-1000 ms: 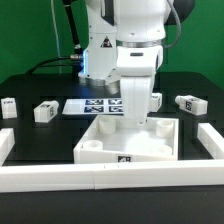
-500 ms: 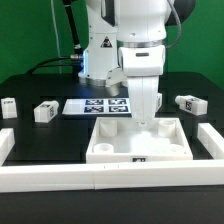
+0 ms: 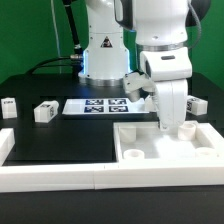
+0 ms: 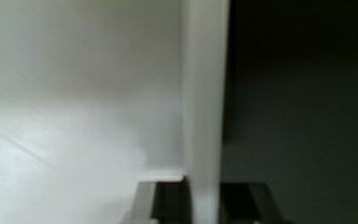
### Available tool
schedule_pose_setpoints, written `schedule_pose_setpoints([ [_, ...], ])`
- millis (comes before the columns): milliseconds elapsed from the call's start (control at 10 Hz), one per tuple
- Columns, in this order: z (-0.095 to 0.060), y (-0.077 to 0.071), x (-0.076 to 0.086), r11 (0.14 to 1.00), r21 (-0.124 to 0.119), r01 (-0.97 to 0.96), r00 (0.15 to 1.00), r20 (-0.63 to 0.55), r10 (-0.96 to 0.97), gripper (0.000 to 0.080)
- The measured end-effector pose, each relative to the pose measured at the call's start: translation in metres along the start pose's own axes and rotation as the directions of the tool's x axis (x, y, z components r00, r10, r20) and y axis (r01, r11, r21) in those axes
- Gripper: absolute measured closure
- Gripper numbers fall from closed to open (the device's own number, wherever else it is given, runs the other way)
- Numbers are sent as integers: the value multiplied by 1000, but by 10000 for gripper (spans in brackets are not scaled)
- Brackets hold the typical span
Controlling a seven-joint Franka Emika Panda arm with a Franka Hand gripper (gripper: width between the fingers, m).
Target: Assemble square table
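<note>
The square table's white top (image 3: 147, 141) lies with its hollow side up at the front of the exterior view's right, against the border wall. My gripper (image 3: 171, 124) reaches straight down onto its far rim and is shut on that rim. In the wrist view the rim (image 4: 202, 90) runs as a thin white wall between my two dark fingers (image 4: 165, 201), with the top's white floor (image 4: 69, 100) on one side. Four short white tagged legs lie loose on the black table: two at the left (image 3: 8, 107) (image 3: 44, 111), one partly hidden behind the gripper and one at the far right (image 3: 190, 103).
The marker board (image 3: 98, 105) lies flat behind the table top, in front of the robot's base (image 3: 103, 50). The long white border wall (image 3: 60, 176) runs along the front, with a short piece at the left (image 3: 5, 142). The black table surface (image 4: 304, 100) shows beside the rim.
The gripper has slid toward the exterior view's right, dragging the table top by its rim from the middle into the front right corner. The jaws stayed shut.
</note>
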State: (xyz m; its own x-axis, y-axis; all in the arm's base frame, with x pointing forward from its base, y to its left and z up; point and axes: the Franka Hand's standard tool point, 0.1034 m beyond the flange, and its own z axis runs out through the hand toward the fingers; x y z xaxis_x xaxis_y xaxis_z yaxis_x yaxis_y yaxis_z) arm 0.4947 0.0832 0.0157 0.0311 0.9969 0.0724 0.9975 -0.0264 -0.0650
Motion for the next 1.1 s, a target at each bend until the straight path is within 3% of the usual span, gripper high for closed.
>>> schedule_pose_setpoints([
  [200,0,0,0,1000,28,-8,1000,8,8,735],
  [400,1,0,-1,1000,29,-9,1000,7,9,735],
  [500,1,0,-1,1000,29,-10,1000,7,10,647],
  [800,1,0,-2,999,30,-12,1000,8,12,215],
  [1100,2,0,-3,999,31,-13,1000,8,13,154],
])
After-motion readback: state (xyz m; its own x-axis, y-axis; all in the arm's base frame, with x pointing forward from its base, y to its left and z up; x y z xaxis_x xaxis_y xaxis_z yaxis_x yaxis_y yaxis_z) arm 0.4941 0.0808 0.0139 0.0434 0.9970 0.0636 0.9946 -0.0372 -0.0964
